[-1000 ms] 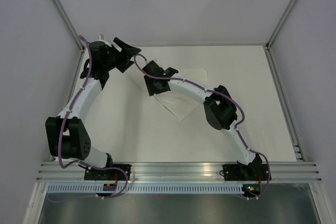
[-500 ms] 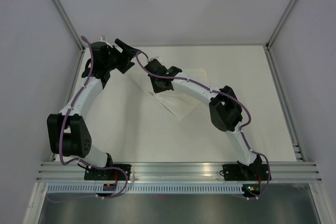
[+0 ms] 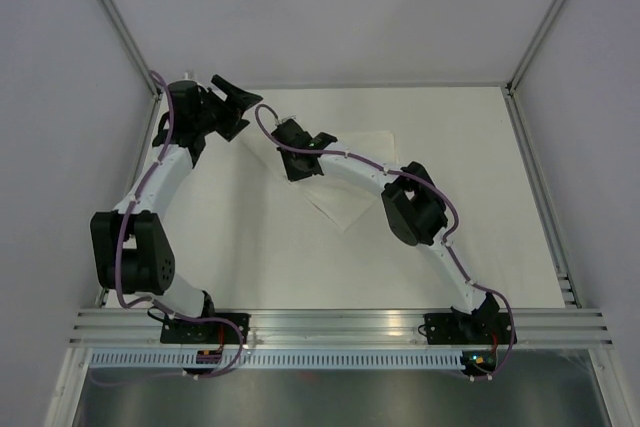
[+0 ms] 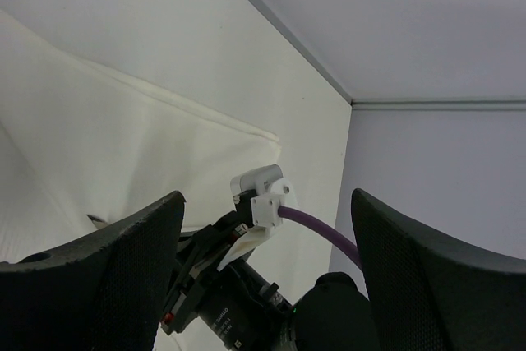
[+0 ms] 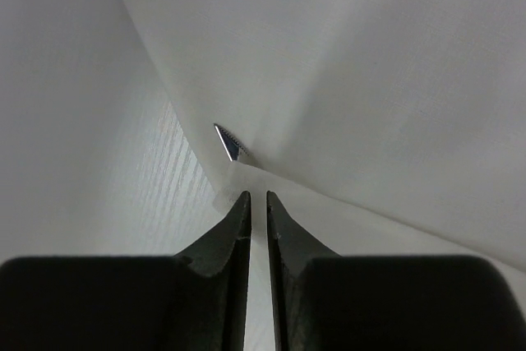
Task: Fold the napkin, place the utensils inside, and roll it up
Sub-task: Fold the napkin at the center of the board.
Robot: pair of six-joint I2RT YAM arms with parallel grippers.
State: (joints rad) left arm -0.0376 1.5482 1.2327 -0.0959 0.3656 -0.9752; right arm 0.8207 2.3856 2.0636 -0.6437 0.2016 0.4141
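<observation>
Nearest, the left arm's base (image 3: 200,329) and the right arm's base (image 3: 468,329) sit at the near edge of the table (image 3: 480,207). Both are well short of the napkin (image 3: 352,185), one to its near-left and one to its near-right. The napkin lies toward the far middle of the table, a white sheet with one corner pointing at the near edge and a raised fold along its left side.

The right arm (image 3: 362,165) reaches over the napkin from the near-right, and the right gripper (image 5: 257,196) sits at the napkin's far-left part. In the right wrist view its fingers are pressed almost together, with only a thin white line between them. The napkin's crease passes just beyond the tips, which pinch no cloth, and the cloth rises in a smooth slope to the right. Just beyond the tips a small dark pointed sliver (image 5: 229,142) peeks out under the fold. I cannot tell whether it is one of the utensils.

Farther off, past the napkin's far-left edge, the left gripper (image 3: 240,107) hangs with its fingers spread wide, apart from the cloth. Its wrist view looks back across the napkin at the right arm's wrist and purple cable (image 4: 316,228).
</observation>
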